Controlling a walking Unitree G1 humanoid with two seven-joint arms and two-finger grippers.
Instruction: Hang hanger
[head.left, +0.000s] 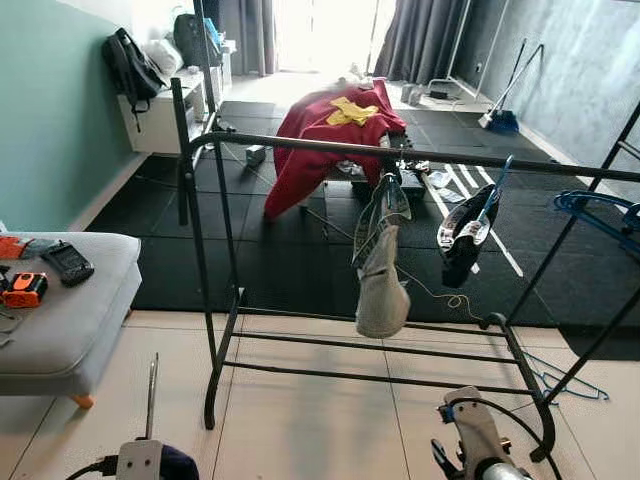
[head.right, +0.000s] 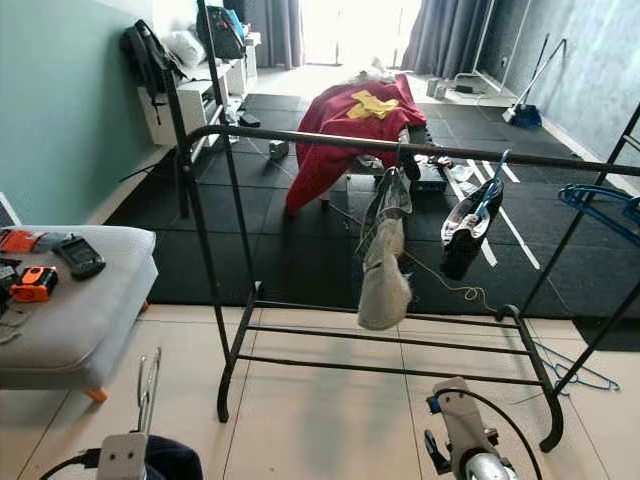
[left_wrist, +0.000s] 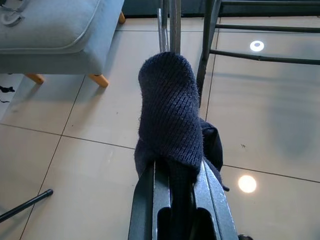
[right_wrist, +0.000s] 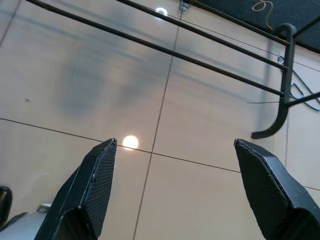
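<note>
My left gripper (left_wrist: 172, 150) pinches the garment-draped hanger (head.left: 152, 395); I'd lift its hook over the rail (head.left: 420, 153). Right gripper (right_wrist: 175, 165) jaws spread.

Navy ribbed-knit garment (left_wrist: 172, 115), black rack (head.left: 400, 152)

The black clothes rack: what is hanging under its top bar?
Under the top bar hang a pale grey garment and a dark garment on a blue hanger. The first garment's hanger is mostly covered.
</note>
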